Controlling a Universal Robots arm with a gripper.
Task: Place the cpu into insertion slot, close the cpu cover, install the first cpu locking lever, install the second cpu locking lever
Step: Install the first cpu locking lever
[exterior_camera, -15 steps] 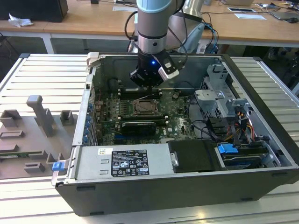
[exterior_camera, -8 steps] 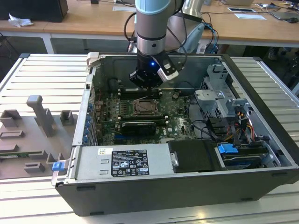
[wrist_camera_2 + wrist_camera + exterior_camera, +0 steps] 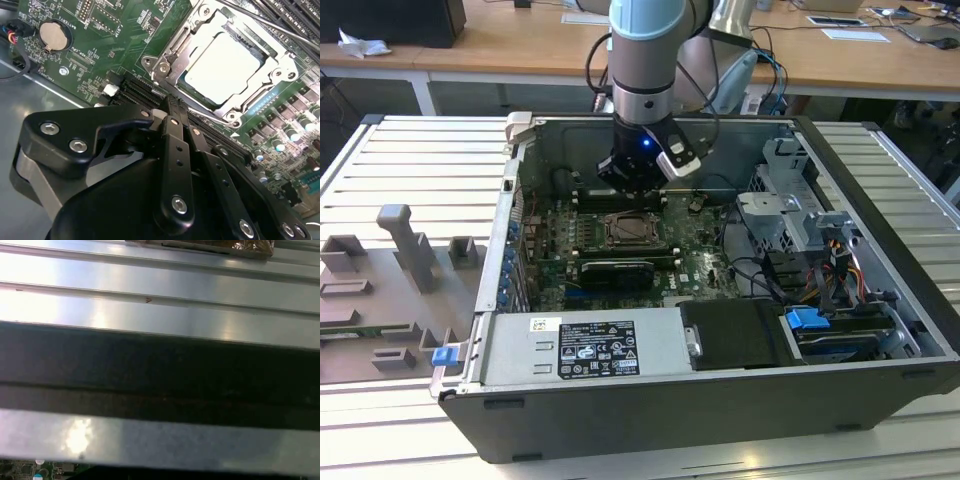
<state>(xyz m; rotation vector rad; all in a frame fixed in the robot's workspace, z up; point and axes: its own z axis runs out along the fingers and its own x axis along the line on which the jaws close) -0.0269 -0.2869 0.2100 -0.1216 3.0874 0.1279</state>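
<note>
- The cpu (image 3: 226,67) lies flat in the insertion slot (image 3: 165,64), its pale metal face showing through the window of the cpu cover (image 3: 282,65), which is down over it in the second wrist view.
- The gripper (image 3: 169,102) hangs above the motherboard (image 3: 100,45) just beside the socket; its black fingers (image 3: 175,130) are drawn together with nothing between them.
- In the exterior view the gripper (image 3: 632,185) is inside the open computer case (image 3: 650,420), just above the far edge of the insertion slot (image 3: 636,231), with a blue light glowing on the wrist.
- A thin metal lever rod (image 3: 260,20) crosses over the far side of the socket; whether it is latched cannot be told.
- A round coin battery (image 3: 52,36) sits on the board, well apart from the socket.
- The case holds a power supply with a label (image 3: 585,350), a blue clip (image 3: 807,322) and bundled wires near the drive bay at the exterior view's right.
- The case rests on a ribbed metal table (image 3: 410,440); its bright ribs (image 3: 160,285) also show in the first wrist view.
- Grey fixture blocks (image 3: 405,245) stand on the table at the exterior view's left.
- Behind, wooden desks (image 3: 520,45) carry papers and devices.
</note>
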